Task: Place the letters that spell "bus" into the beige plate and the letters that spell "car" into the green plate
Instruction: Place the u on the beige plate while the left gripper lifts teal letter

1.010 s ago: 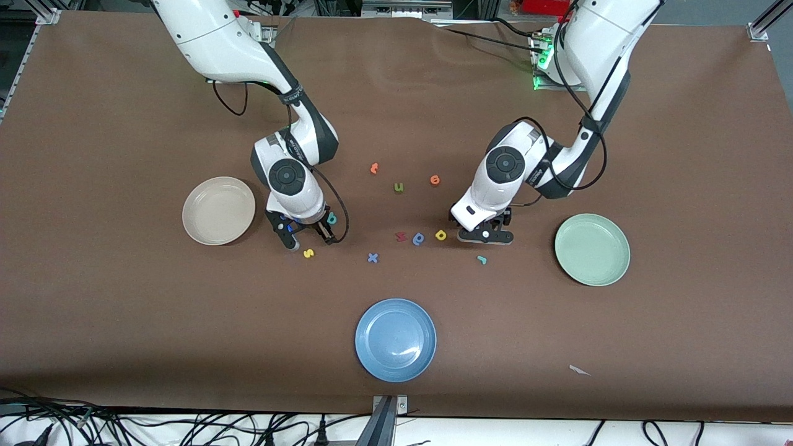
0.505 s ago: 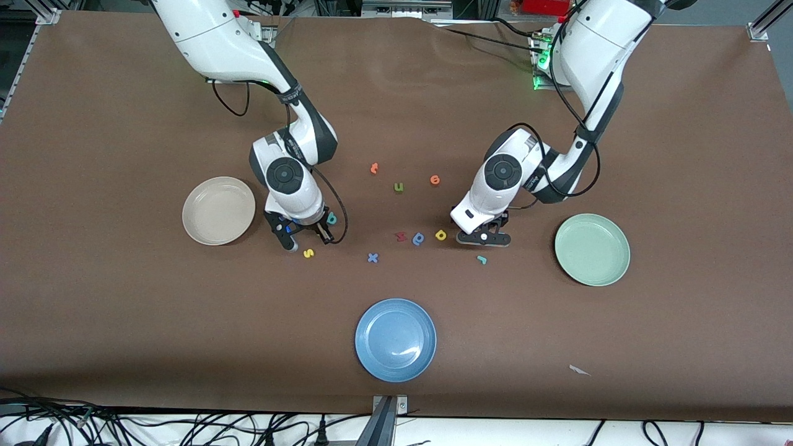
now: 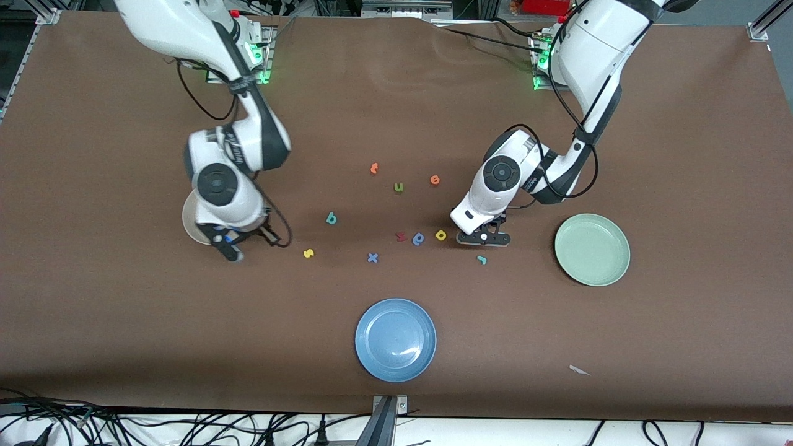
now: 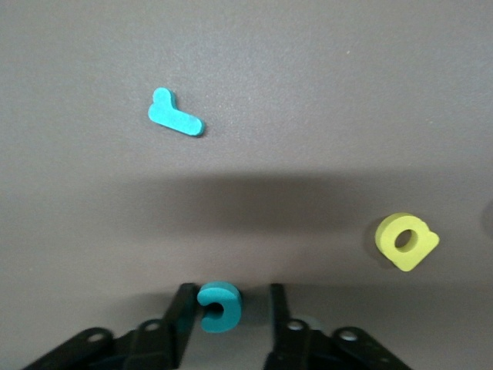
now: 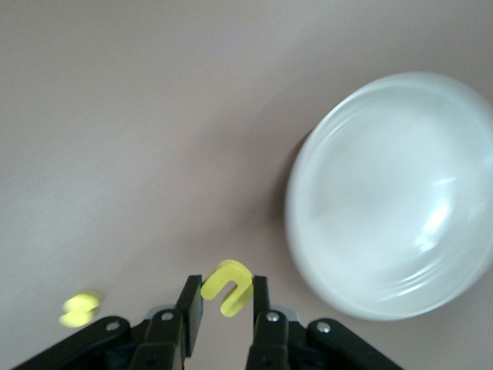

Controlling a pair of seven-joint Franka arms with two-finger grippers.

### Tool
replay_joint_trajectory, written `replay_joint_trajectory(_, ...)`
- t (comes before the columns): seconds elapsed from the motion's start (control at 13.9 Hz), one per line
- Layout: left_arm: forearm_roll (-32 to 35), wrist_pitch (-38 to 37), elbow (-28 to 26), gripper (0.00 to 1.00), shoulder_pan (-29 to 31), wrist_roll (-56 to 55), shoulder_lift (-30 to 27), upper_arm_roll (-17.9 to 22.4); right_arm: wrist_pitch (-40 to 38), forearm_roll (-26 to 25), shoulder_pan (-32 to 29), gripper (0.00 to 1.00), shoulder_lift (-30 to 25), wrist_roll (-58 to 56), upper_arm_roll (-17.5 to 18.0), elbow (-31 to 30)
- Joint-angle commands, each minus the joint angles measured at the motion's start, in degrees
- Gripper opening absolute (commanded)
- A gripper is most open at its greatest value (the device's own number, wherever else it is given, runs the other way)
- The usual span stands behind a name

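My right gripper [image 3: 233, 253] is shut on the yellow "u" [image 5: 228, 287] and hangs at the edge of the beige plate [image 5: 393, 193], which its wrist mostly hides in the front view. The teal "b" [image 3: 331, 217] and yellow "s" [image 3: 308, 253] lie on the table toward the middle. My left gripper [image 4: 229, 301] is down on the table, open, with the teal "c" [image 4: 220, 306] between its fingers; one finger touches it and the other stands apart. The teal "r" [image 3: 481, 259] and yellow "a" [image 3: 440, 235] lie close by. The green plate [image 3: 592, 249] sits toward the left arm's end.
A blue plate [image 3: 395, 339] lies near the table's front edge. Other loose letters sit mid-table: a blue one [image 3: 419, 238], a red one [image 3: 401, 236], a blue "x" [image 3: 372, 257], an olive "u" [image 3: 398, 187] and two orange ones [image 3: 374, 168] [image 3: 435, 179].
My right gripper shut and carried the yellow "u" from beside the "b" and "s" to the beige plate's edge. My left gripper's fingers narrowed around the "c".
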Motion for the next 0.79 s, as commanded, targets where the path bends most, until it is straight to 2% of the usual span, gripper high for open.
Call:
replay_joint_trajectory(0.0, 1.3, -0.2, 0.5, 0.33, -0.1, -2.0, 0.6, 0.1, -0.7, 0.1, 0.3, 0.10, -4.8, -7.8, -2.9, -8.4)
replay_joint_trajectory(0.29, 1.3, -0.2, 0.6, 0.12, 0.0, -2.0, 0.6, 0.1, 3.1, 0.1, 0.2, 0.10, -5.4, -18.3, -7.1, -18.5)
replay_joint_trajectory(0.36, 1.3, -0.6, 0.8, 0.07, 0.0, -1.9, 0.5, 0.1, 5.5, 0.1, 0.1, 0.15, -5.0, -19.7, -7.6, -20.4)
replay_joint_trajectory(0.43, 1.3, -0.7, 1.3, 0.05, 0.4, -1.5, 0.2, 0.1, 7.9, 0.1, 0.0, 0.40, -4.8, -20.3, -8.0, -21.6)
replay_joint_trajectory(0.5, 1.4, -2.1, 1.6, 0.04, 1.1, -1.0, -0.5, 0.1, 8.2, 0.1, 0.0, 0.87, -4.9, -20.2, -8.1, -21.6)
replay_joint_trajectory(0.58, 1.3, -4.8, 2.8, 0.04, 2.1, 0.2, -1.2, 0.0, 7.9, 0.1, 0.1, 1.00, -5.5, -20.0, -8.1, -21.0)
replay_joint_trajectory(0.72, 1.1, -12.8, 7.4, 0.04, 4.4, 4.9, -1.5, -0.1, 6.6, 0.1, 0.1, 1.00, -7.0, -20.1, -7.9, -19.0)
